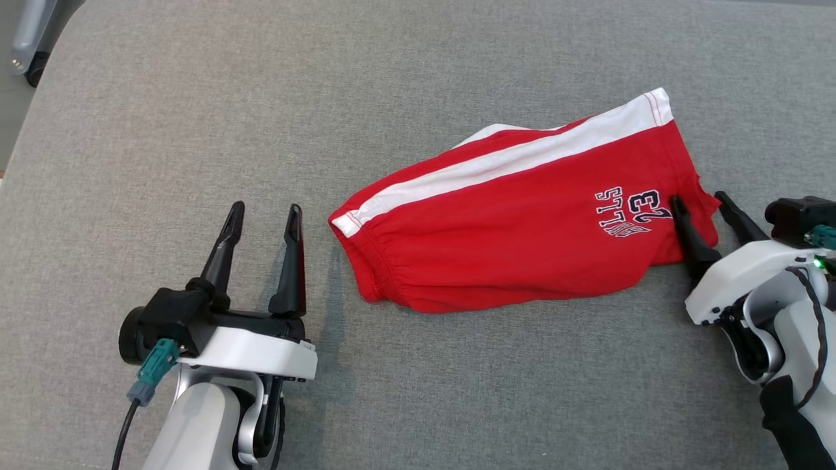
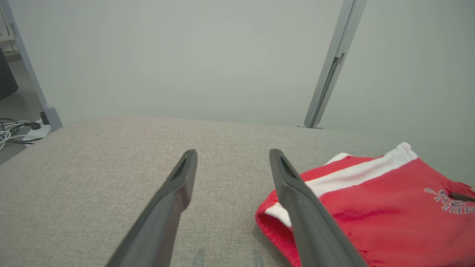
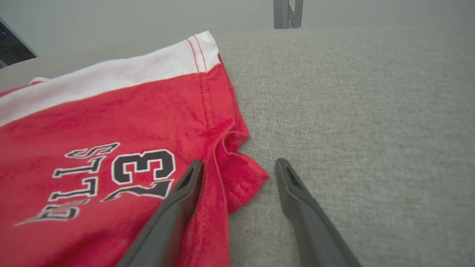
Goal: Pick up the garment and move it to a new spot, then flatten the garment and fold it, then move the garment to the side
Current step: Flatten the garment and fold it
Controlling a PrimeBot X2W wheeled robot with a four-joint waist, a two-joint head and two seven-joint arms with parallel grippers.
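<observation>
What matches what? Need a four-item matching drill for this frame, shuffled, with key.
1. left hand
2. right hand
3. white stripe
4. number print

A. open, astride the hem corner
B. along the far edge of the shorts
C. open, beside the waistband, apart from it
D. dark with a white outline

Pairs: 1-C, 2-A, 3-B, 4-D

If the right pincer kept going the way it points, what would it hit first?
The red shorts: the open right pincer straddles their hem corner, so the cloth probably comes first, though its height above the cloth is unclear.
</observation>
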